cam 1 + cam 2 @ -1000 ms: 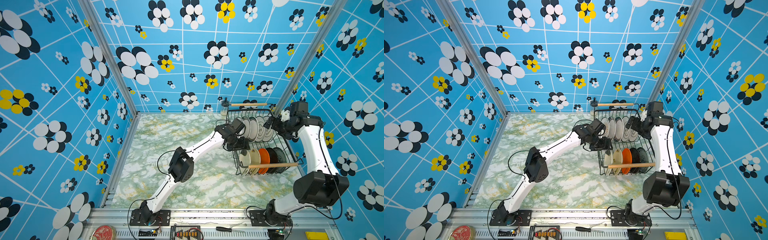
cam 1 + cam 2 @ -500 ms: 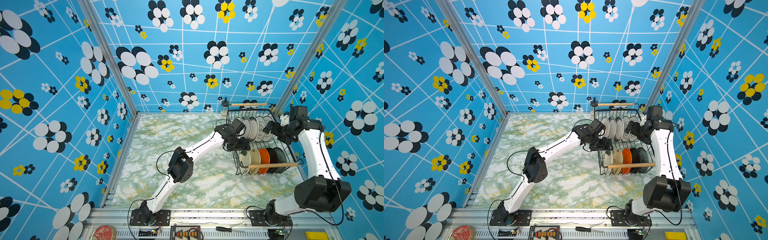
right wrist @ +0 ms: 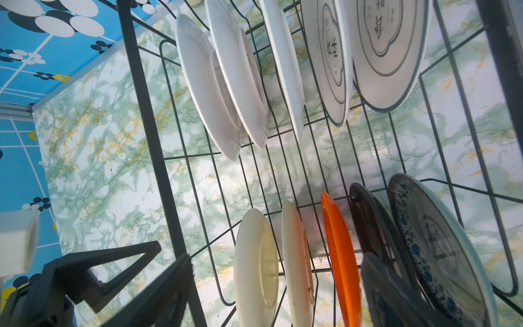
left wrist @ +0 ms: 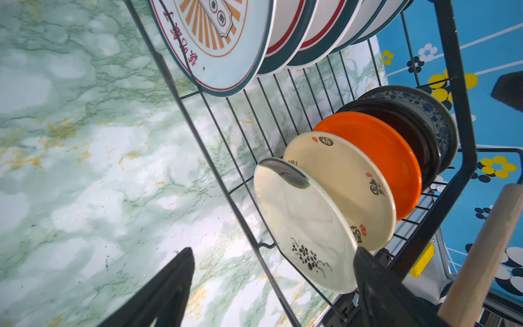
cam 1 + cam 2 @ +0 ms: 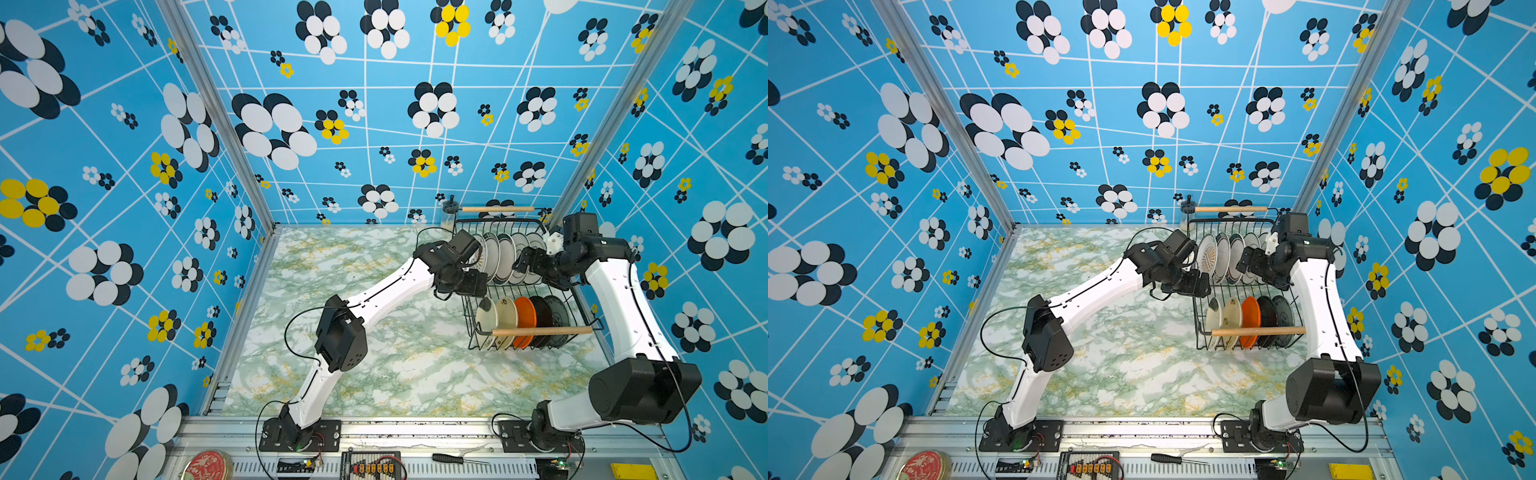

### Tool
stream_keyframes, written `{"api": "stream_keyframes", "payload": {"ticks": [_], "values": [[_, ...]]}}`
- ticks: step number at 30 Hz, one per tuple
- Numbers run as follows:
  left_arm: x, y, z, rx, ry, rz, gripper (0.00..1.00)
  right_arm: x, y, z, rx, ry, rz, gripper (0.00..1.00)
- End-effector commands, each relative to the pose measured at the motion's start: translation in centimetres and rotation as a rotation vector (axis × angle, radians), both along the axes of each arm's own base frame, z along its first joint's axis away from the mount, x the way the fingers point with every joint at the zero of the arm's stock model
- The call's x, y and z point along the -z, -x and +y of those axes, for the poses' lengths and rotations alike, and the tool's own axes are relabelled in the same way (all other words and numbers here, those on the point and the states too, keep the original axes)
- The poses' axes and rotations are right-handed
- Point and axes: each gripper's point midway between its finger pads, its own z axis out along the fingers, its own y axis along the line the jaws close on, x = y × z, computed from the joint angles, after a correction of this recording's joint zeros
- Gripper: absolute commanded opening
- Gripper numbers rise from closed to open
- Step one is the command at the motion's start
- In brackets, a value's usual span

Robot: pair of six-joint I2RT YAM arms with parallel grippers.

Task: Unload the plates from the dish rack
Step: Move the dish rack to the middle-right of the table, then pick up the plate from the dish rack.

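The black wire dish rack (image 5: 468, 328) stands at the table's back right. Its far row holds several large white plates (image 5: 503, 257), and its near row holds smaller cream (image 5: 486, 318), orange (image 5: 524, 320), black and blue-patterned plates. My left gripper (image 5: 473, 282) is open at the rack's left wall. In the left wrist view the wall wire (image 4: 226, 192) runs between its fingers, and the outermost cream plate (image 4: 302, 223) lies close to one finger. My right gripper (image 5: 528, 262) hangs open over the rack from the right with nothing in it. The cream plates (image 3: 254, 260) show between its fingers.
Light wooden handles cross the rack's near end (image 5: 540, 331) and far end (image 5: 496, 209). A small glass jar (image 5: 449, 212) stands by the rack's back left corner. The back wall runs close behind the rack. A red tin (image 5: 208, 465) and a screwdriver (image 5: 453, 458) lie on the front rail.
My right gripper has moved a little left over the large plates. My left gripper has stayed at the rack's left wall and opened wider.
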Motion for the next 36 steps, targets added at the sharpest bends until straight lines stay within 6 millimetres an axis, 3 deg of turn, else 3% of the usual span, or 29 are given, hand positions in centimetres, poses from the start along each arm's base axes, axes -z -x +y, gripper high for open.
{"api": "stream_keyframes", "payload": {"ticks": [1, 9, 17, 23, 29, 36], "values": [[-1.1, 0.1, 3.3, -0.037, -0.054, -0.041, 0.90, 0.0, 1.8, 1.4, -0.050, 0.015, 0.028, 0.94], [-3.0, 0.4, 11.6, -0.189, -0.059, -0.103, 0.93, 0.8, 4.3, 4.0, -0.112, 0.040, 0.050, 0.92], [-2.7, 1.7, 21.3, -0.366, -0.062, -0.114, 0.95, 2.7, 5.7, 6.7, -0.168, 0.070, 0.081, 0.87], [-1.2, 2.7, 27.1, -0.475, -0.090, -0.099, 0.96, 4.4, 6.1, 7.7, -0.177, 0.082, 0.113, 0.83], [0.8, 3.9, 30.4, -0.532, -0.114, -0.061, 0.96, 6.1, 6.2, 8.3, -0.173, 0.079, 0.141, 0.78], [2.0, 4.5, 32.1, -0.566, -0.125, -0.032, 0.98, 8.0, 6.1, 8.5, -0.162, 0.110, 0.178, 0.71]]}}
